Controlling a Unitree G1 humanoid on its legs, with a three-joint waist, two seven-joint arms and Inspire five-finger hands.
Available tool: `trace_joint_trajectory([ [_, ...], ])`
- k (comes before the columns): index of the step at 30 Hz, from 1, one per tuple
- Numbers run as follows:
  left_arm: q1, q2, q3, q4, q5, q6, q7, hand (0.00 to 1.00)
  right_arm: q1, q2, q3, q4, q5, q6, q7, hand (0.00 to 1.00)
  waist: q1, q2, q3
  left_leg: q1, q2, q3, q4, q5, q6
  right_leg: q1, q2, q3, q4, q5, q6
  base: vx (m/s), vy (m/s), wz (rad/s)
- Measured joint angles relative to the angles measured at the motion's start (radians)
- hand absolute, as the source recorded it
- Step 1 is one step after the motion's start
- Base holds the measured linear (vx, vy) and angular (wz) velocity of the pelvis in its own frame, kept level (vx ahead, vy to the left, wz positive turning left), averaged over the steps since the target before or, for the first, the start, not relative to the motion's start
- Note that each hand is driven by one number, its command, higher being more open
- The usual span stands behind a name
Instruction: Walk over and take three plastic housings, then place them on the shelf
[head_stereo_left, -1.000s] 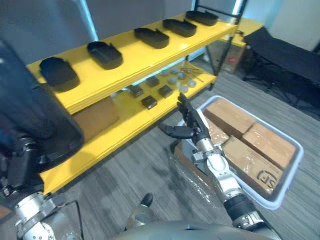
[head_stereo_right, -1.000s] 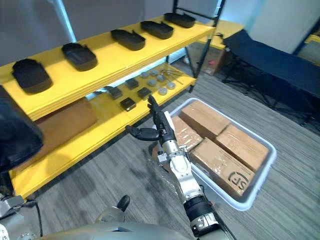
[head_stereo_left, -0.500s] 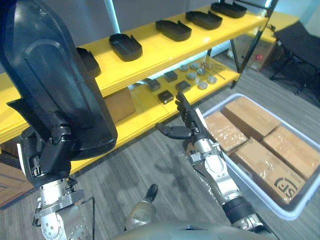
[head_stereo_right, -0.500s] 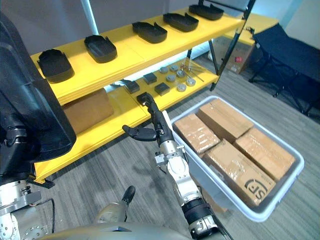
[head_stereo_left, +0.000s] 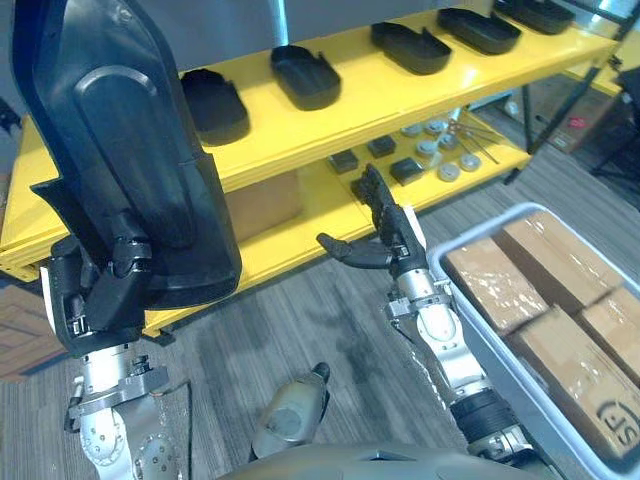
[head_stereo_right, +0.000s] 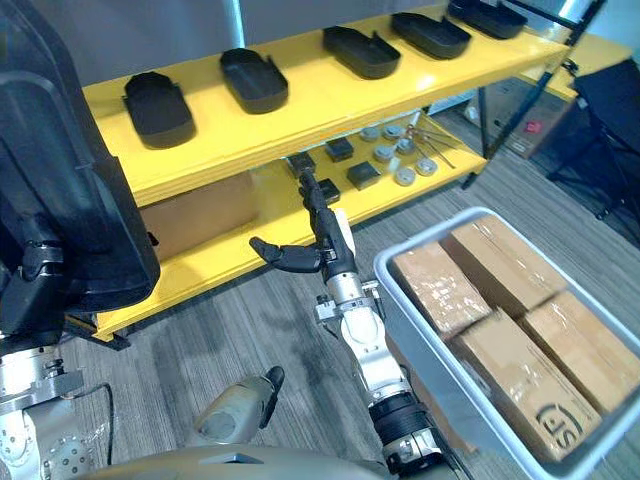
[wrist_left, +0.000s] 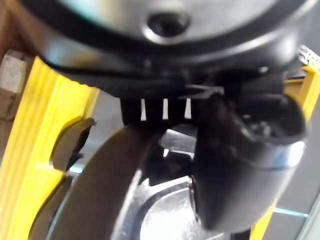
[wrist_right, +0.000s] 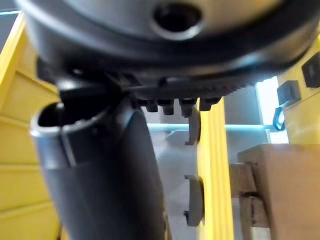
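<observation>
Left hand (head_stereo_left: 95, 300) is curled round the lower edge of a large black plastic housing (head_stereo_left: 125, 150), carrying it upright and high, close to the head camera. That looks like a way of keeping the long shell clear of the floor and the shelf front until it can be tipped flat. Right hand (head_stereo_left: 398, 243) hangs in front with its fingers straight and its thumb spread, holding nothing, free to steady the shell or simply to balance.

Ahead, the yellow shelf's top board (head_stereo_left: 330, 115) already bears a row of like housings (head_stereo_left: 305, 76), spaced apart and lying open side up. The bare stretch nearest the left hand seems the likely spot for this one. On the lower board (head_stereo_left: 300, 235) sit a cardboard box (head_stereo_left: 265, 200), small black blocks (head_stereo_left: 405, 170) and round metal discs (head_stereo_left: 430, 150).

A grey tote (head_stereo_right: 440, 365) of film-wrapped cartons (head_stereo_right: 510, 265) stands on the floor just beside the right arm, crowding any step that way
</observation>
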Motion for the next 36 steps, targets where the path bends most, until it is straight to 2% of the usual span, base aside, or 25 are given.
trace_joint_trajectory([
  [1, -0.003, 0.002, 0.021, 0.002, 0.0, 0.0, 0.009, 0.0, -0.003, 0.016, -0.006, -0.001, 0.0, -0.022, 0.005, 1.0, 0.0, 0.002, 0.001, 0.02, -0.006, -0.018, -0.025, 0.009, 0.023, -0.044, 0.017, 0.041, 0.079, -0.041, 0.003, 0.15, 0.19, 0.25],
  [2, -0.003, 0.002, 0.028, 0.002, 0.003, 0.0, 0.026, 0.0, -0.004, 0.018, -0.007, -0.004, 0.0, -0.041, 0.01, 1.0, -0.004, 0.005, 0.003, 0.053, -0.013, -0.033, -0.062, 0.022, 0.044, -0.076, 0.06, 0.062, 0.144, -0.178, 0.017, 0.17, 0.217, 0.28],
  [4, -0.003, 0.003, 0.028, 0.002, 0.003, 0.001, 0.041, 0.0, -0.01, -0.003, -0.011, -0.008, 0.001, -0.057, 0.017, 1.0, -0.01, 0.016, 0.008, 0.108, -0.02, -0.051, -0.12, 0.039, 0.068, -0.104, 0.147, 0.055, 0.124, -0.321, 0.037, 0.11, 0.162, 0.27],
  [5, -0.01, 0.006, 0.023, 0.002, 0.003, 0.003, 0.056, 0.0, -0.019, -0.022, -0.025, -0.016, 0.004, -0.062, 0.021, 1.0, -0.014, 0.021, 0.008, 0.135, -0.03, -0.066, -0.153, 0.052, 0.074, -0.126, 0.219, 0.058, 0.045, -0.379, 0.05, 0.07, 0.099, 0.28],
  [7, -0.044, 0.01, -0.002, 0.005, 0.004, 0.011, 0.085, 0.0, -0.026, -0.051, -0.06, -0.051, 0.026, -0.064, 0.023, 1.0, -0.025, 0.029, 0.008, 0.147, -0.041, -0.107, -0.181, 0.072, 0.071, -0.167, 0.324, 0.091, -0.081, -0.409, 0.041, 0.08, 0.043, 0.74],
  [8, -0.084, 0.012, -0.033, 0.022, 0.004, 0.013, 0.101, 0.0, -0.032, -0.069, -0.098, -0.089, 0.056, -0.065, 0.017, 1.0, -0.055, 0.038, 0.008, 0.15, -0.06, -0.186, -0.204, 0.092, 0.06, -0.209, 0.409, 0.151, -0.168, -0.407, 0.043, 0.1, -0.053, 1.67],
  [9, -0.118, 0.013, -0.059, 0.049, 0.005, 0.013, 0.1, 0.0, -0.041, -0.079, -0.132, -0.114, 0.075, -0.077, -0.01, 1.0, -0.091, 0.041, 0.009, 0.16, -0.075, -0.232, -0.234, 0.094, 0.058, -0.243, 0.457, 0.214, -0.227, -0.39, 0.06, 0.1, -0.126, 1.88],
  [10, -0.129, 0.014, -0.071, 0.068, 0.004, 0.013, 0.097, 0.0, -0.05, -0.078, -0.154, -0.122, 0.094, -0.086, -0.029, 1.0, -0.103, 0.039, 0.008, 0.171, -0.084, -0.236, -0.255, 0.093, 0.057, -0.253, 0.469, 0.24, -0.272, -0.384, 0.065, 0.09, -0.142, 1.61],
  [11, -0.129, 0.016, -0.08, 0.08, 0.004, 0.015, 0.09, 0.0, -0.052, -0.076, -0.17, -0.133, 0.119, -0.097, -0.044, 1.0, -0.108, 0.026, 0.006, 0.19, -0.104, -0.234, -0.273, 0.092, 0.055, -0.249, 0.454, 0.254, -0.31, -0.38, 0.047, 0.14, -0.196, 1.3],
  [12, -0.123, 0.014, -0.083, 0.09, 0.007, 0.015, 0.08, 0.0, -0.056, -0.069, -0.18, -0.142, 0.171, -0.121, -0.043, 1.0, -0.107, 0.005, 0.007, 0.209, -0.131, -0.207, -0.283, 0.099, 0.064, -0.229, 0.413, 0.243, -0.319, -0.336, 0.015, 0.11, -0.133, 1.07],
  [14, -0.1, 0.01, -0.081, 0.094, 0.027, 0.015, 0.079, 0.0, -0.057, -0.063, -0.195, -0.142, 0.178, -0.144, -0.053, 1.0, -0.106, 0.018, -0.003, 0.223, -0.121, -0.165, -0.274, 0.1, 0.064, -0.194, 0.391, 0.194, -0.316, -0.326, 0.016, 0.14, -0.083, 0.95],
  [16, -0.086, 0.012, -0.057, 0.088, 0.038, 0.015, 0.063, 0.0, -0.077, -0.06, -0.195, -0.143, 0.177, -0.151, -0.068, 1.0, -0.097, 0.032, -0.017, 0.186, -0.084, -0.06, -0.217, 0.067, 0.075, -0.154, 0.382, 0.102, -0.347, -0.319, 0.006, 0.19, -0.025, 1.07],
  [18, -0.089, 0.015, -0.05, 0.078, 0.037, 0.017, 0.026, 0.0, -0.114, -0.075, -0.201, -0.142, 0.165, -0.15, -0.088, 1.0, -0.099, 0.034, -0.021, 0.145, -0.002, 0.153, -0.176, 0.032, 0.077, -0.093, 0.382, -0.019, -0.402, -0.315, 0.0, 0.2, -0.007, 1.41],
  [19, -0.088, 0.015, -0.051, 0.076, 0.037, 0.018, 0.014, 0.0, -0.121, -0.081, -0.209, -0.142, 0.156, -0.149, -0.093, 1.0, -0.099, 0.033, -0.022, 0.14, 0.02, 0.216, -0.175, 0.028, 0.076, -0.077, 0.382, -0.049, -0.413, -0.315, 0.0, 0.21, 0.004, 1.48],
  [20, -0.089, 0.015, -0.052, 0.073, 0.034, 0.021, -0.015, 0.0, -0.131, -0.09, -0.234, -0.143, 0.127, -0.149, -0.109, 1.0, -0.1, 0.034, -0.024, 0.14, 0.054, 0.327, -0.188, 0.027, 0.073, -0.054, 0.379, -0.099, -0.427, -0.315, 0.001, 0.15, 0.024, 1.12],
  [22, -0.084, 0.015, -0.057, 0.058, 0.022, 0.036, -0.049, 0.0, -0.131, -0.09, -0.268, -0.15, 0.087, -0.144, -0.124, 1.0, -0.094, 0.032, -0.027, 0.172, 0.063, 0.424, -0.248, 0.067, 0.083, -0.037, 0.373, -0.133, -0.429, -0.317, 0.006, 0.17, 0.103, 1.06],
  [23, -0.075, 0.017, -0.072, 0.05, -0.003, 0.041, -0.05, 0.0, -0.13, -0.08, -0.276, -0.152, 0.079, -0.138, -0.126, 1.0, -0.094, 0.029, -0.027, 0.189, 0.048, 0.409, -0.277, 0.088, 0.084, -0.027, 0.364, -0.126, -0.428, -0.32, 0.017, 0.16, 0.139, 0.79],
  [28, -0.032, 0.017, -0.111, 0.037, -0.01, 0.06, -0.038, 0.0, -0.12, -0.06, -0.264, -0.156, 0.081, -0.115, -0.08, 1.0, -0.099, 0.018, -0.033, 0.224, 0.016, 0.413, -0.297, 0.085, 0.082, -0.007, 0.349, -0.038, -0.447, -0.321, 0.027, 0.08, 0.113, 0.09],
  [29, -0.027, 0.017, -0.124, 0.034, -0.008, 0.064, -0.038, 0.0, -0.105, -0.058, -0.264, -0.159, 0.088, -0.111, -0.074, 1.0, -0.099, 0.011, -0.037, 0.222, 0.008, 0.414, -0.295, 0.082, 0.08, -0.005, 0.346, -0.019, -0.456, -0.327, 0.036, 0.03, 0.032, -0.25],
  [30, -0.026, 0.017, -0.148, 0.033, -0.008, 0.072, -0.039, 0.0, -0.069, -0.048, -0.26, -0.162, 0.115, -0.105, -0.053, 1.0, -0.099, 0.004, -0.035, 0.205, 0.004, 0.415, -0.226, 0.036, 0.076, 0.006, 0.339, 0.01, -0.464, -0.348, 0.068, 0.02, 0.026, -0.17],
  [31, -0.027, 0.016, -0.156, 0.033, -0.007, 0.079, -0.039, 0.0, -0.052, -0.039, -0.253, -0.162, 0.127, -0.103, -0.045, 1.0, -0.1, 0.004, -0.035, 0.182, 0.009, 0.414, -0.162, 0.011, 0.065, 0.011, 0.336, 0.012, -0.467, -0.352, 0.077, 0.0, 0.014, -0.16],
  [33, -0.013, 0.016, -0.175, 0.033, 0.005, 0.084, -0.037, 0.0, -0.002, -0.037, -0.228, -0.155, 0.127, -0.102, -0.039, 1.0, -0.103, 0.012, -0.03, 0.088, 0.035, 0.362, 0.102, -0.043, -0.02, 0.031, 0.336, 0.048, -0.466, -0.349, 0.082, -0.04, 0.061, -0.49],
  [34, -0.001, 0.016, -0.176, 0.033, 0.004, 0.084, -0.037, 0.0, 0.0, -0.043, -0.215, -0.153, 0.127, -0.102, -0.026, 1.0, -0.103, 0.016, -0.028, 0.07, 0.039, 0.36, 0.145, -0.04, -0.048, 0.044, 0.328, 0.073, -0.469, -0.341, 0.083, -0.03, 0.118, -0.72],
  [35, 0.003, 0.016, -0.179, 0.034, 0.005, 0.084, -0.037, 0.0, 0.002, -0.047, -0.216, -0.158, 0.127, -0.104, -0.013, 1.0, -0.118, -0.002, -0.032, 0.062, 0.038, 0.363, 0.174, -0.05, -0.039, 0.033, 0.307, 0.078, -0.473, -0.326, 0.097, -0.02, 0.164, -0.53],
  [36, -0.006, 0.019, -0.184, 0.037, 0.005, 0.08, -0.036, 0.0, -0.007, -0.051, -0.216, -0.169, 0.135, -0.107, 0.012, 1.0, -0.126, 0.001, -0.04, 0.04, 0.082, 0.362, 0.23, -0.078, 0.001, 0.015, 0.291, 0.09, -0.47, -0.318, 0.1, -0.05, 0.187, -0.31],
])
